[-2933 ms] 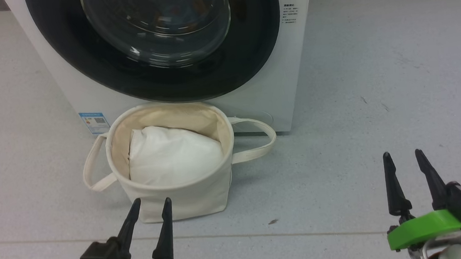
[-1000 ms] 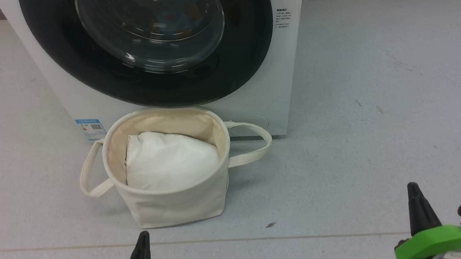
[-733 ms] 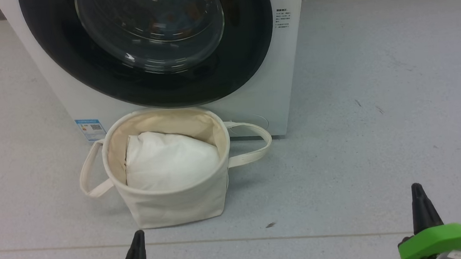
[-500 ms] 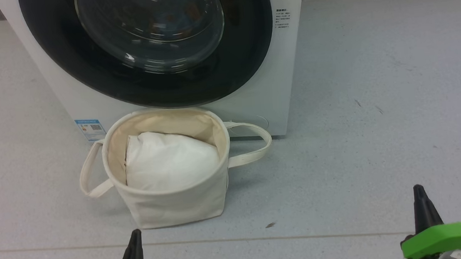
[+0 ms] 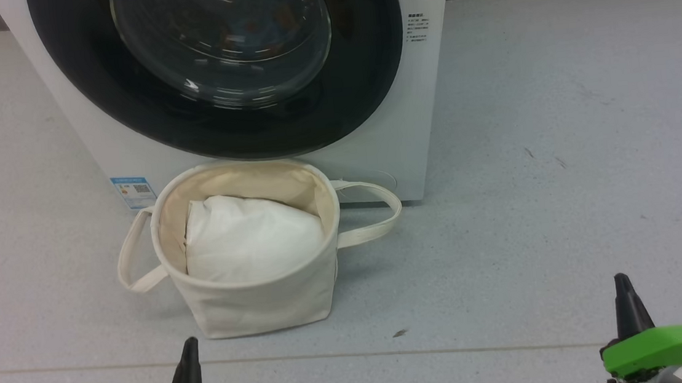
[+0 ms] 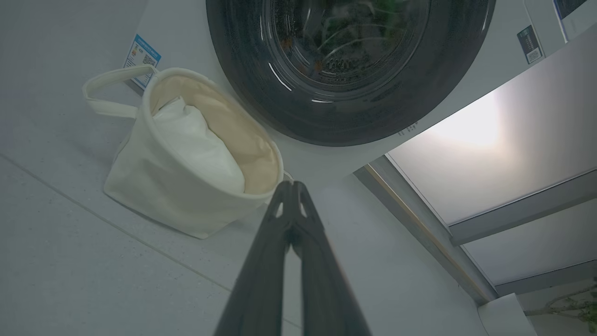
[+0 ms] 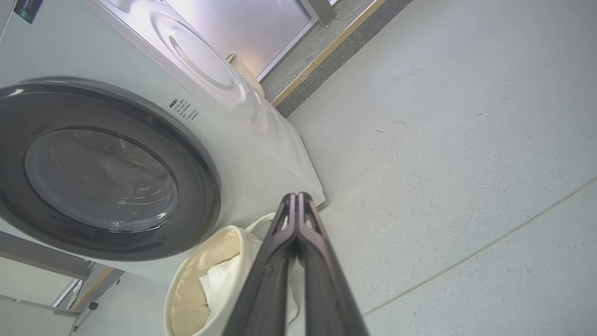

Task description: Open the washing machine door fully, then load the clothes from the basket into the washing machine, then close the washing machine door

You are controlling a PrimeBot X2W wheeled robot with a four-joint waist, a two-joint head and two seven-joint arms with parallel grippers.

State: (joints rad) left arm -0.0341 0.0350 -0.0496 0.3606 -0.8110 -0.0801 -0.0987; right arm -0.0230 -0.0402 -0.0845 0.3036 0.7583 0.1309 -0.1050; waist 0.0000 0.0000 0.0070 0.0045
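Before the washing machine [image 5: 423,85], basket [image 5: 258,306] holding white bundle [image 5: 253,242]

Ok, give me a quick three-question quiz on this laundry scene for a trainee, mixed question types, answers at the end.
1. True or false: the washing machine door stands open.
2. What shows inside the basket? A) a plain white bundle B) a pair of shoes C) a detergent bottle
3. Fill in: the left gripper and the right gripper are both ____ (open or shut).

Key:
1. False; it sits closed against the washing machine.
2. A.
3. Shut; each pair of fingers is pressed together, holding nothing.
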